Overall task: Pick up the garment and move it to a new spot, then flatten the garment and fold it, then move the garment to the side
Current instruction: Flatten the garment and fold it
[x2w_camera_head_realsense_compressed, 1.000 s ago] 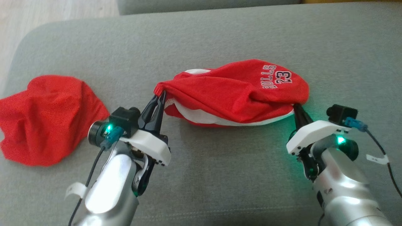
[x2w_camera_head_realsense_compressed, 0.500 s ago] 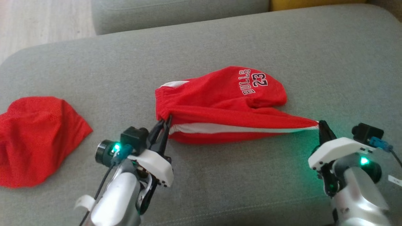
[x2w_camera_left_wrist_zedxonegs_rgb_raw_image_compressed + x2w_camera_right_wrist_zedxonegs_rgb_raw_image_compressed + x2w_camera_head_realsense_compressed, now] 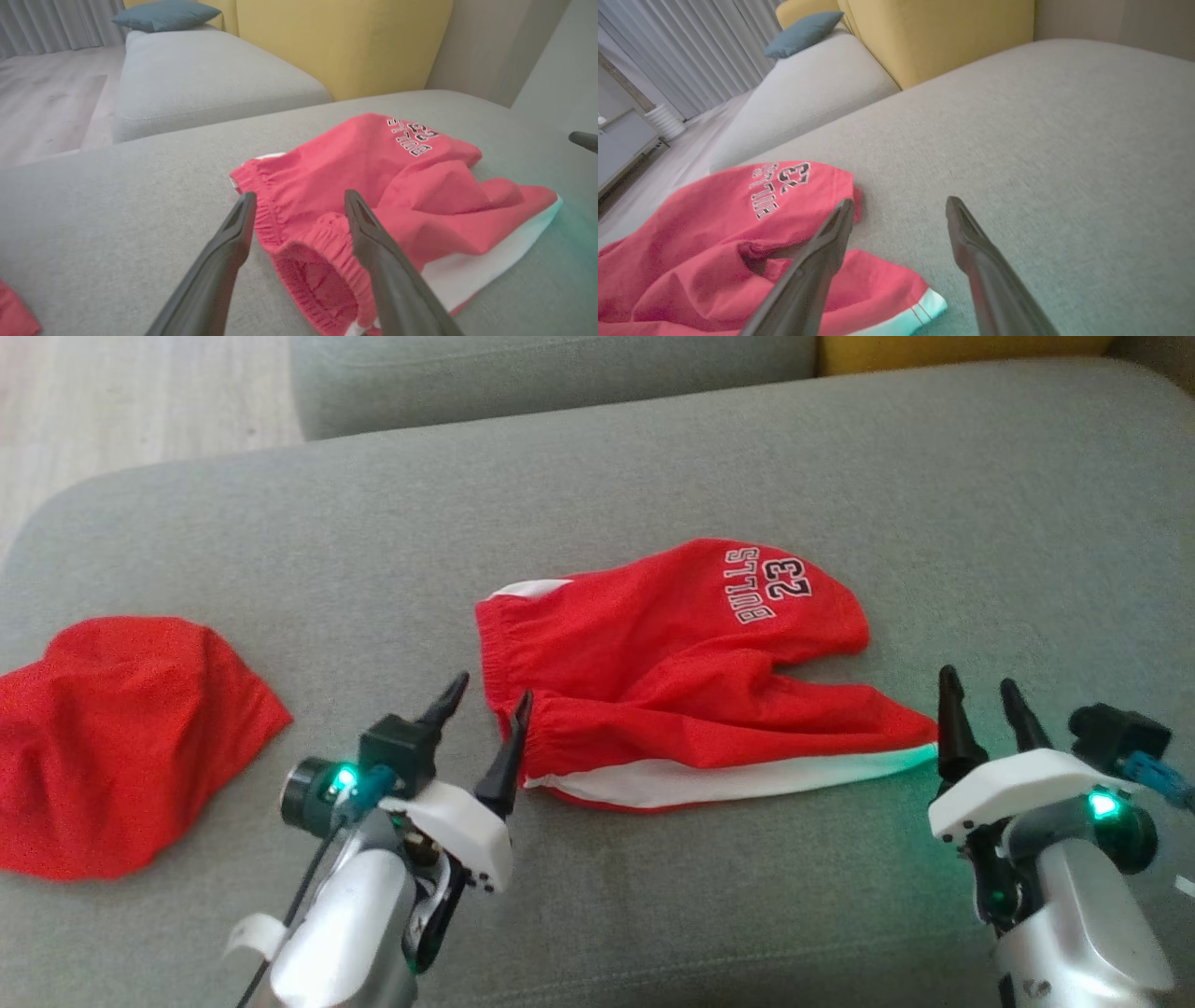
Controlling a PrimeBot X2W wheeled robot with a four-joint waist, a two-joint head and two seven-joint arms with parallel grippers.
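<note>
The garment [image 3: 672, 672], red shorts with a white side stripe and a "BULLS 23" print, lies loosely rumpled on the grey sofa cushion [image 3: 653, 457]. My left gripper [image 3: 487, 695] stands open just left of the elastic waistband. In the left wrist view the waistband [image 3: 299, 242] bulges between the spread fingers of that gripper [image 3: 299, 198], ungripped. My right gripper [image 3: 978, 683] is open at the shorts' right tip, beside the white hem. In the right wrist view the garment [image 3: 714, 247] lies left of and below the right gripper [image 3: 900, 204], with its white-hemmed tip showing between the open fingers, ungripped.
A second red cloth [image 3: 121, 747] lies crumpled at the cushion's left end. Behind are another grey seat [image 3: 201, 79], a yellow backrest [image 3: 341, 42] and a blue pillow [image 3: 803, 32]. Wooden floor [image 3: 131, 401] lies beyond the cushion's far left edge.
Both grippers have opened and let go of the garment. Its stretched lower edge has slackened and settled onto the cushion. The camera has shifted slightly.
</note>
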